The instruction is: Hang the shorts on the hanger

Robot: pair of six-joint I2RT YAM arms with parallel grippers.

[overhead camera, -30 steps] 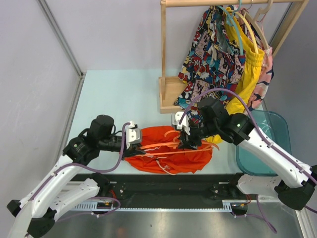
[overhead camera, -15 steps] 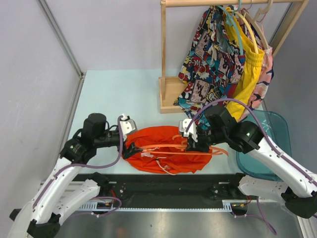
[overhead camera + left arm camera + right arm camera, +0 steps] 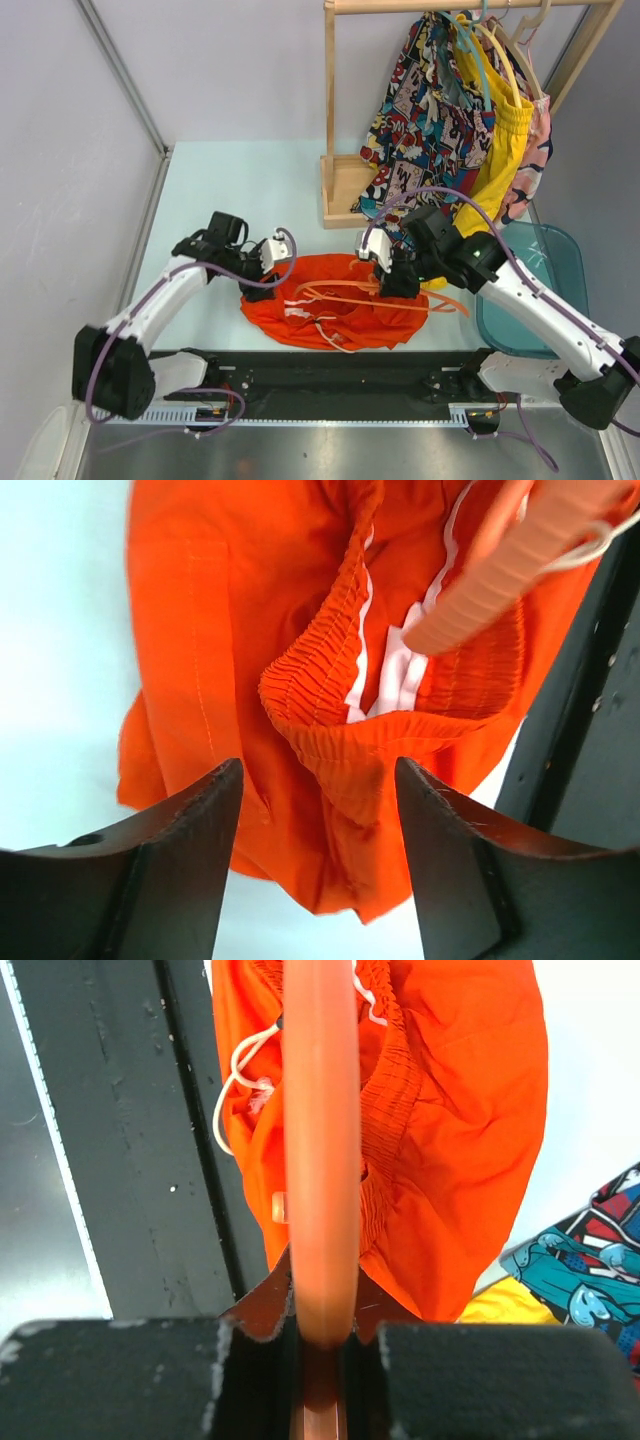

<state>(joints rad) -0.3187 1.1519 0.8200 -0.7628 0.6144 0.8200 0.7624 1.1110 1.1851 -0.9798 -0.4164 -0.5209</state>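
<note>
Threading the orange hanger, clamped in the right gripper, toward the shorts, whose waistband lies just ahead of the left gripper, jaws wide and empty, probably due to pinch it next.

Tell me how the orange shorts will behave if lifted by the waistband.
The shorts lie crumpled in soft folds, so they will probably hang limp and sag. The thin fabric suggests they are light. Pushed, they would likely bunch up rather than slide whole.
</note>
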